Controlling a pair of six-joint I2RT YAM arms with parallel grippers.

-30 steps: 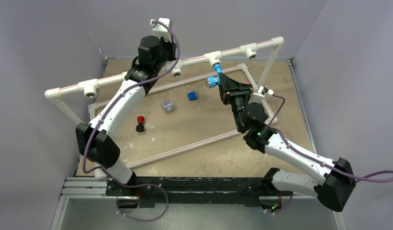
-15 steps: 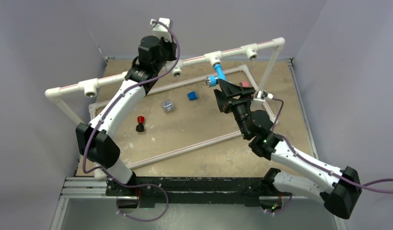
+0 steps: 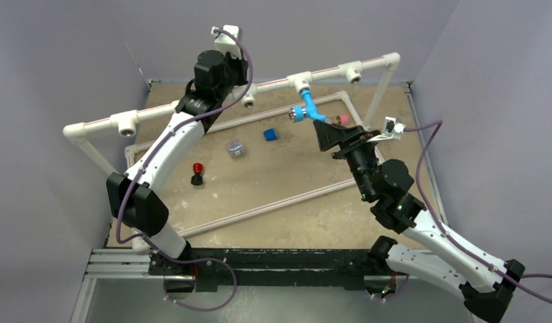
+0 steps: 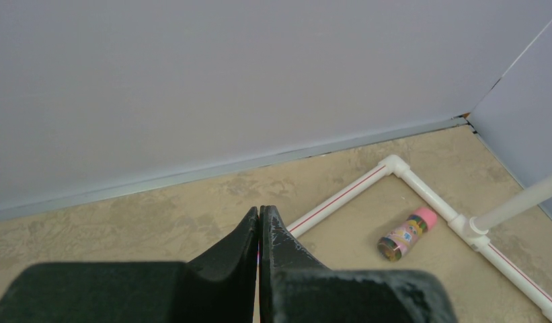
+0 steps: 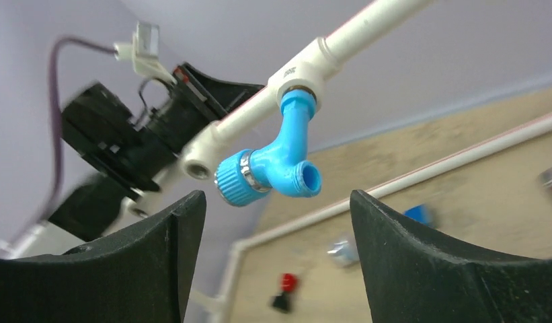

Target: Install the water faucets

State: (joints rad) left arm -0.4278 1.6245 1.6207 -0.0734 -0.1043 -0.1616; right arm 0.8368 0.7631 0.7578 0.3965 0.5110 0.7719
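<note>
Look up at the white pipe (image 3: 159,114) over the desk (image 3: 293,178) to find the water faucet (image 3: 306,108). Hangs there from a pipe joint (image 3: 300,82), plugged in by its thin end, with the knob end and the spout mouth lower down. Seems to be in place, going by the snug fit in the right wrist view.

Now for doing this step well. Pull the right gripper (image 5: 276,210) straight back and a bit down, slow and easy. Keep both fingers away from the knob and the spout, to avoid knocking the tap crooked or loose. Take a good look at the joint before going on: no gap, no tilt. Then go hunting for the next tap for one of the open joints (image 3: 128,124) along the pipe. Hard to name the little clear thing (image 3: 236,148) or the red and black thing (image 3: 197,173) on the desk from here; maybe taps, maybe not. Leave the dark-blue cube (image 3: 270,134) and the pink-capped bottle (image 4: 404,235) alone.

Right gripper: spread wide, holding nothing, touching nothing, with the tap just ahead of the two fingertips. Left gripper (image 4: 259,222): squeezed tight shut, nothing inside, up high by the pipe, well away from the tap.
</note>
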